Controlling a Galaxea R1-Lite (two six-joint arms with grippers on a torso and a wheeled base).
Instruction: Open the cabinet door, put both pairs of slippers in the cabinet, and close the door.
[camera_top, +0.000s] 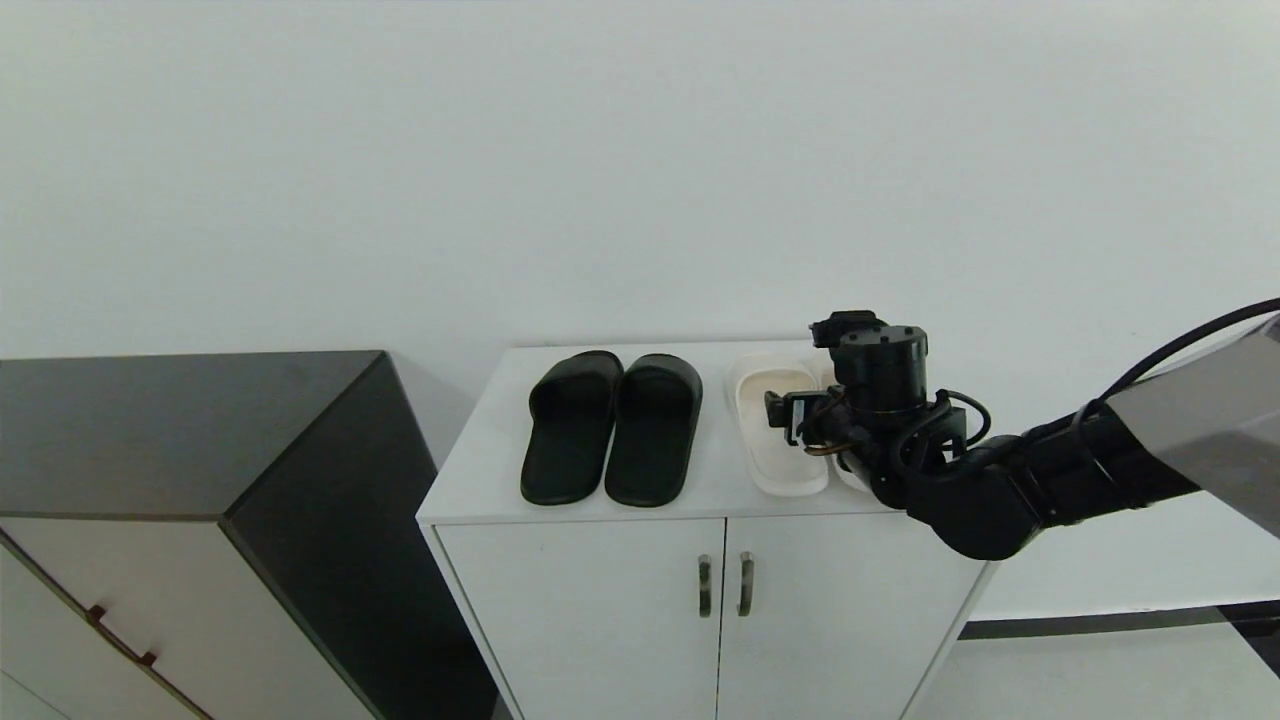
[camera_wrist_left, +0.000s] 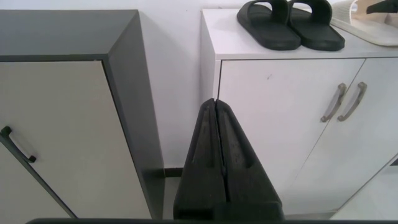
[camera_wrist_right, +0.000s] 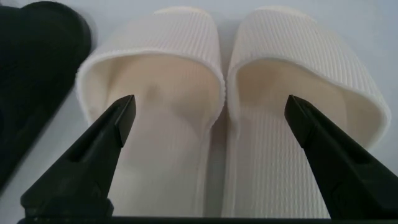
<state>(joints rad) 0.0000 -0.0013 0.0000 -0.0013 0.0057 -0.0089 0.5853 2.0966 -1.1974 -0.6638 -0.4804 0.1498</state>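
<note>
well, right gripper (camera_top: 790, 415) gapes over the white slippers (camera_top: 775, 450) at centre-right; left gripper (camera_wrist_left: 214, 107) clenched empty. closing off-centre could snag just one, with cabinet doors (camera_top: 590, 620) unopened.

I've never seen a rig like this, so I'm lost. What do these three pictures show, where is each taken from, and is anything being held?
This is a robot with two arms, each ending in a pincer called a gripper. The wide picture comes from a camera on its head; the other two come from cameras on its wrists. Before it stands a white cabinet, shut. On top lie black slippers and white slippers, each pair side by side. The right gripper is open over the white slippers, its fingers spread across the pair, holding nothing. The left gripper is shut and empty, low in front of the white cabinet. A dark cabinet stands to the robot's left.
</note>
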